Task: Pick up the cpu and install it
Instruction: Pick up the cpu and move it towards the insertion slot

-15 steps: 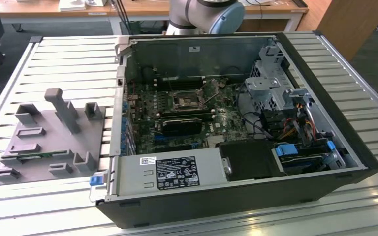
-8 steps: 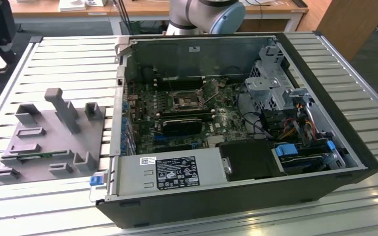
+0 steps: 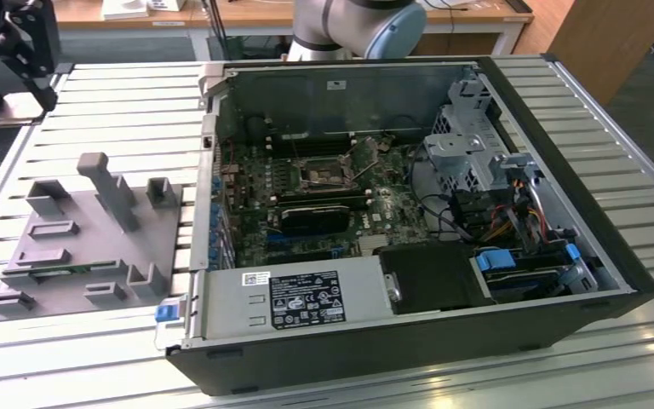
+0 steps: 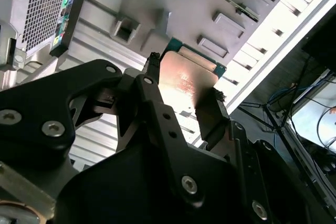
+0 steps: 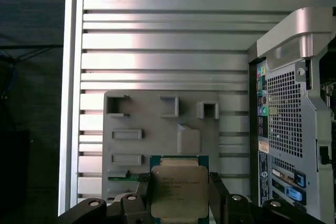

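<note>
Gripper (image 5: 180, 186) clamped on the cpu (image 5: 178, 198) at opposite edges. Cpu is clear above the holder (image 5: 157, 129) on the counter (image 5: 157, 24).

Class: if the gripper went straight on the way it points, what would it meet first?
Probably the grey holder plate beyond the cpu that the gripper grips, though depth is unclear.

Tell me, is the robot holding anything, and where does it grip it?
Yes. The end effector holds the cpu by two opposite side edges, one finger on each.
</note>
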Available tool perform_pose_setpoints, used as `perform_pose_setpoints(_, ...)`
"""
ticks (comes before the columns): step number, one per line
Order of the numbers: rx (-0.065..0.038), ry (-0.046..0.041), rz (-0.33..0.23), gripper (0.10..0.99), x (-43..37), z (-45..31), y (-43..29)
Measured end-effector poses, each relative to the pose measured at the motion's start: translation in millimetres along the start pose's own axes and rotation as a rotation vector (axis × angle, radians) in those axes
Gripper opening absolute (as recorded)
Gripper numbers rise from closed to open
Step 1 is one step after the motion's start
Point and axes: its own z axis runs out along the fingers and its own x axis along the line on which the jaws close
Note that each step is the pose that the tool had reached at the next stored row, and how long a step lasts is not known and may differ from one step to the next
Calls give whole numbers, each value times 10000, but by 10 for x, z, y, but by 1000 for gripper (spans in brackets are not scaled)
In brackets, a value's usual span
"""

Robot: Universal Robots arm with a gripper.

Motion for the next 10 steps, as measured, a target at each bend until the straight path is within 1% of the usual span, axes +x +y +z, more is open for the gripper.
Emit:
perform_pose_setpoints(5, 0, 1, -20, 525, -191, 0, 3)
perform_pose_setpoints(10, 0, 3, -37, 525, -360, 0, 6)
